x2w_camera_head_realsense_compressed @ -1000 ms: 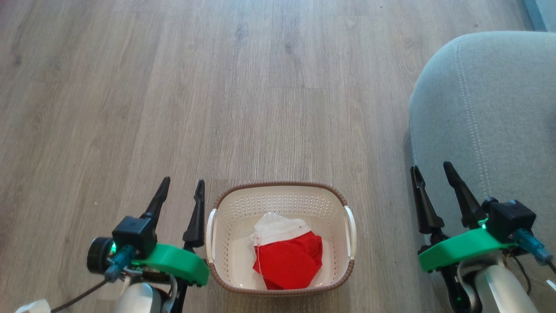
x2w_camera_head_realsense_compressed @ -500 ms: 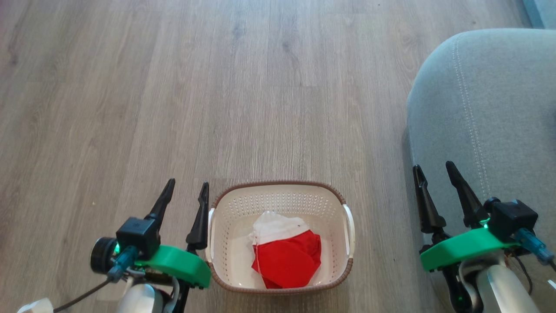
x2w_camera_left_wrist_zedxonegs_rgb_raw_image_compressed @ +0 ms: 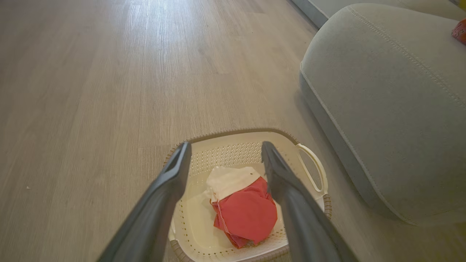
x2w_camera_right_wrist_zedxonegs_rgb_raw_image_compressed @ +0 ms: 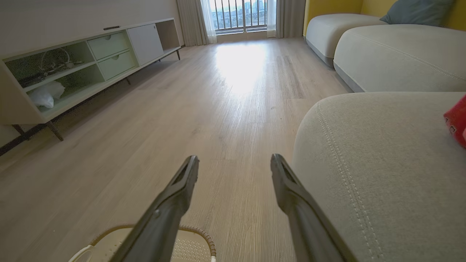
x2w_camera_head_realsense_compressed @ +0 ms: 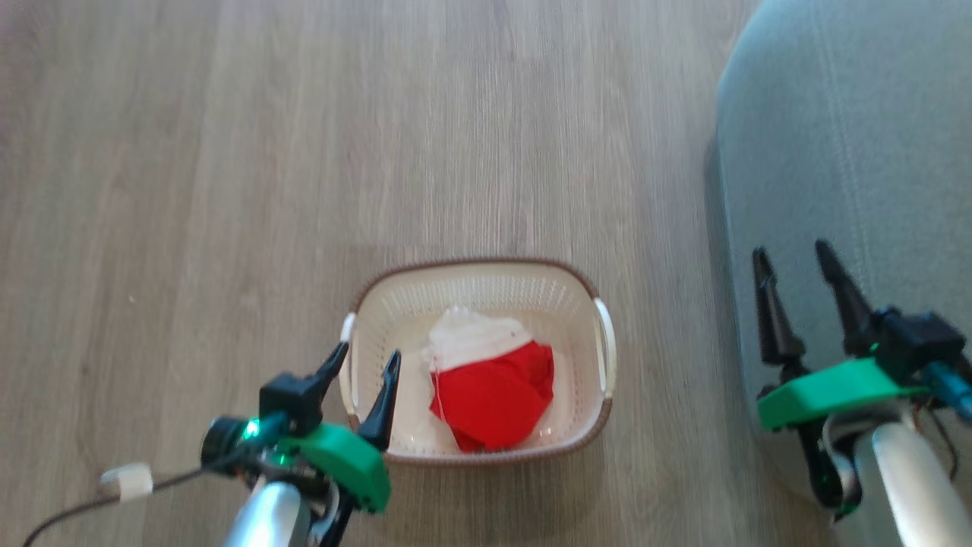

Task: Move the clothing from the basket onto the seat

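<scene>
Jaws on the left arm stand spread wide with nothing clamped between them, and the jaws on the right arm are likewise released and empty. In the head view the left arm's two dark fingers (x2w_camera_head_realsense_compressed: 383,395) hang over the near left corner of the basket (x2w_camera_head_realsense_compressed: 471,292), one tip above the basket's inside and the other by its left rim. Seen from the left wrist, those fingers (x2w_camera_left_wrist_zedxonegs_rgb_raw_image_compressed: 160,203) frame the clothing (x2w_camera_left_wrist_zedxonegs_rgb_raw_image_compressed: 247,214) without touching it. The clothing (x2w_camera_head_realsense_compressed: 490,387) lies crumpled on the bottom of the basket (x2w_camera_left_wrist_zedxonegs_rgb_raw_image_compressed: 233,153), a red piece with a white band at its far end, a little nearer the right wall than the left. The basket stands on the wooden floor (x2w_camera_head_realsense_compressed: 228,190), its white right handle (x2w_camera_left_wrist_zedxonegs_rgb_raw_image_compressed: 313,167) turned towards the seat (x2w_camera_left_wrist_zedxonegs_rgb_raw_image_compressed: 382,109), which rises just beside it with a strip of floor between them. The right arm's fingers (x2w_camera_head_realsense_compressed: 771,319) hover over the near edge of the seat (x2w_camera_head_realsense_compressed: 835,152), well apart from the basket. From the right wrist those fingers (x2w_camera_right_wrist_zedxonegs_rgb_raw_image_compressed: 171,203) point along the floor, with a corner of the basket (x2w_camera_right_wrist_zedxonegs_rgb_raw_image_compressed: 193,247) below them and the seat (x2w_camera_right_wrist_zedxonegs_rgb_raw_image_compressed: 382,163) at the right. A second red garment (x2w_camera_right_wrist_zedxonegs_rgb_raw_image_compressed: 457,120) with small white print lies on the seat, cut off by the frame edge, and shows again from the left wrist (x2w_camera_left_wrist_zedxonegs_rgb_raw_image_compressed: 459,31).
</scene>
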Robot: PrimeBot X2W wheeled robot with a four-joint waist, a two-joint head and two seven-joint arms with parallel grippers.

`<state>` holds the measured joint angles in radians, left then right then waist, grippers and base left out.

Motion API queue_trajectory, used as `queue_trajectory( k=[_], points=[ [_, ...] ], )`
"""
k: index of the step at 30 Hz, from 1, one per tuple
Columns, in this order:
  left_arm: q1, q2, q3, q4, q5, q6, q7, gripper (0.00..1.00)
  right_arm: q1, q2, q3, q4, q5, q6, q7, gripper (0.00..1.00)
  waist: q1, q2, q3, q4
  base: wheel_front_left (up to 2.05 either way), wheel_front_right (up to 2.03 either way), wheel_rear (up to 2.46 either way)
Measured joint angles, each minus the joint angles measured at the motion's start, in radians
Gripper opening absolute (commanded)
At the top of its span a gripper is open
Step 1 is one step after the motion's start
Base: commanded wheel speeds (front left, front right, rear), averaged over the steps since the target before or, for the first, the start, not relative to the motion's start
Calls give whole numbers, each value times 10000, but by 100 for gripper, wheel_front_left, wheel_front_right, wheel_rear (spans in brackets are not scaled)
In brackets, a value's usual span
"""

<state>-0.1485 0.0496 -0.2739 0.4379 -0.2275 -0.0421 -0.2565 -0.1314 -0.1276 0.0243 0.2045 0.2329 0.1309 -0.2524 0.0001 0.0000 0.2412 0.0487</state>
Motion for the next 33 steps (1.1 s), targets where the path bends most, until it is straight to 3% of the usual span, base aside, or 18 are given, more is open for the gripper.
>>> queue_trajectory(
  k=[9,20,33],
  points=[
    [-2057,-36,-481,2010,290,-253,0,100,-1006,127,-111,-485,-543,0,0,100,3,0,1912,-424,0,0,0],
    [-4635,-58,-763,4863,1254,-351,0,100,-1724,472,171,-1457,-844,0,0,100,2,-1,4211,-1441,0,0,0],
    [-7170,441,-1565,7940,2140,-527,100,100,-2406,662,1103,-2102,-506,0,0,100,1,-1,6206,-2609,0,0,0]
  ],
)
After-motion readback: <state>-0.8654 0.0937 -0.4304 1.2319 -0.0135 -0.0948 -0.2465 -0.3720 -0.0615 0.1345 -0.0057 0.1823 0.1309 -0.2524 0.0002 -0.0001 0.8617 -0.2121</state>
